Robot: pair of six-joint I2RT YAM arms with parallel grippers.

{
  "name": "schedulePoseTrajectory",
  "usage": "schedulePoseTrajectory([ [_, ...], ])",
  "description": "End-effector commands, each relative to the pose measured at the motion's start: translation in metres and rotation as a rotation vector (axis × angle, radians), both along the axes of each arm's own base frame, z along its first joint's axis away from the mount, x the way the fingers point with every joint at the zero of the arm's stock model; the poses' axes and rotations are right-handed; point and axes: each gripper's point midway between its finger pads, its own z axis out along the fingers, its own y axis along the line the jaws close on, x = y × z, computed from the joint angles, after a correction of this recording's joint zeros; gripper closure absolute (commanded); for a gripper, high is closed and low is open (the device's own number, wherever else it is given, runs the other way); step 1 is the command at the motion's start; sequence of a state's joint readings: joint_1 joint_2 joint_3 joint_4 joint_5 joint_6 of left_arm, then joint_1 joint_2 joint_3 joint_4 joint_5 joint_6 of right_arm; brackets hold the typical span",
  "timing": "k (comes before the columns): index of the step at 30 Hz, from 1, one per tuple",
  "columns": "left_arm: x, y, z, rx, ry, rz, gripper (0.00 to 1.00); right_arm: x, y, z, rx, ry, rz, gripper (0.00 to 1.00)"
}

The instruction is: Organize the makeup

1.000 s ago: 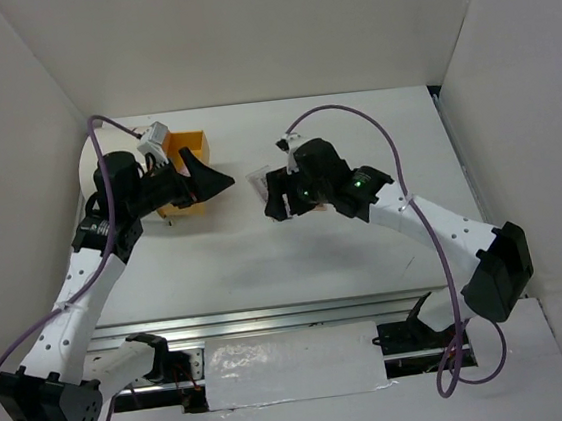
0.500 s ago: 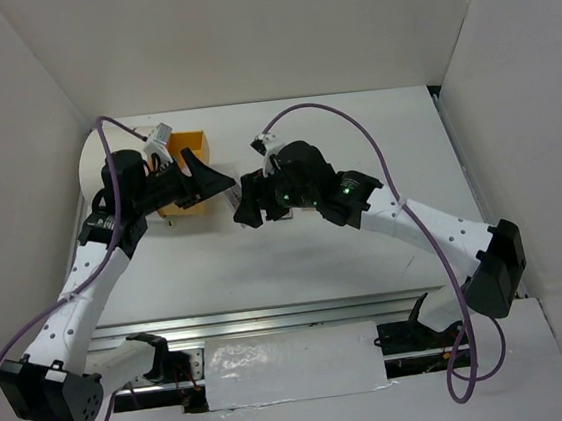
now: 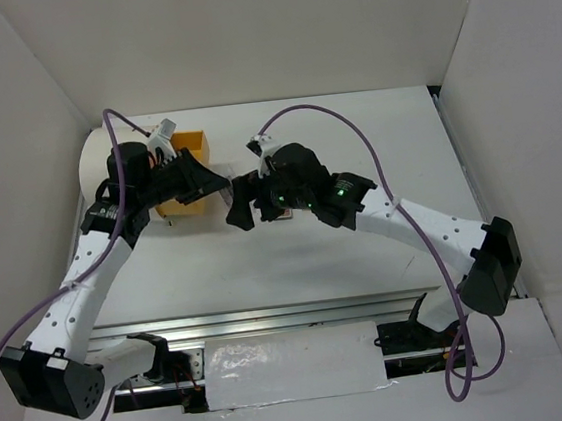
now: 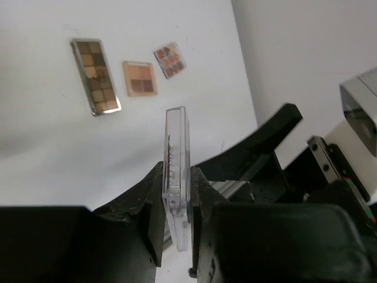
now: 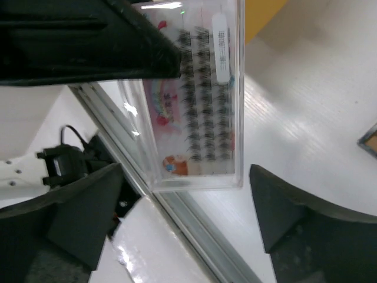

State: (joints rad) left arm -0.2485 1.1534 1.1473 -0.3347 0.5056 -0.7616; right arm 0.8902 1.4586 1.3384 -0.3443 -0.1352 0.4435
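Note:
A clear-packaged card of lashes with pink print point(image 5: 194, 100) stands on edge between my left gripper's point(image 4: 177, 197) jaws, which are shut on its lower end. In the top view the left gripper point(image 3: 220, 185) meets my right gripper point(image 3: 243, 206) above the table's middle left. The right gripper point(image 5: 185, 203) is open, its fingers point(image 5: 283, 206) wide of the card on both sides and not touching it. On the table beyond lie a narrow brown-toned palette point(image 4: 95, 76), a small square peach palette point(image 4: 140, 78) and a small multicoloured palette point(image 4: 170, 60).
An open-topped orange box stands at the far left, close behind the left gripper. White walls enclose the table on three sides. A metal rail point(image 3: 272, 317) runs along the near edge.
My right gripper carried the card leftward to the left gripper. The left gripper closed on the card, and the right gripper opened and let it go.

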Motion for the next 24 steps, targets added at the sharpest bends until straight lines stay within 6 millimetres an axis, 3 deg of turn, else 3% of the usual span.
schedulePoseTrajectory([
  [1, 0.017, 0.016, 0.023, 0.084, -0.082, 0.070, 0.89, -0.002, -0.004, 0.050, 0.133, -0.091, -0.026, 0.00],
  [5, 0.035, 0.044, 0.032, 0.236, -0.110, 0.151, 0.86, 0.002, -0.035, 0.052, 0.107, -0.109, -0.143, 0.00],
  [9, 0.062, 0.102, 0.033, 0.405, -0.091, 0.324, 0.81, 0.001, -0.078, 0.057, 0.101, -0.148, -0.248, 0.00],
  [12, 0.089, 0.124, 0.045, 0.544, -0.108, 0.365, 0.77, -0.004, -0.097, 0.057, 0.098, -0.164, -0.268, 0.00],
  [17, 0.117, 0.134, 0.034, 0.708, -0.058, 0.298, 0.78, -0.010, -0.113, 0.048, 0.060, -0.164, -0.277, 0.00],
  [18, 0.128, 0.137, 0.029, 0.733, -0.045, 0.303, 0.76, -0.011, -0.117, 0.047, 0.053, -0.163, -0.282, 0.00],
  [24, 0.151, 0.140, -0.006, 0.779, 0.012, 0.293, 0.71, -0.012, -0.126, 0.040, 0.043, -0.168, -0.288, 0.00],
])
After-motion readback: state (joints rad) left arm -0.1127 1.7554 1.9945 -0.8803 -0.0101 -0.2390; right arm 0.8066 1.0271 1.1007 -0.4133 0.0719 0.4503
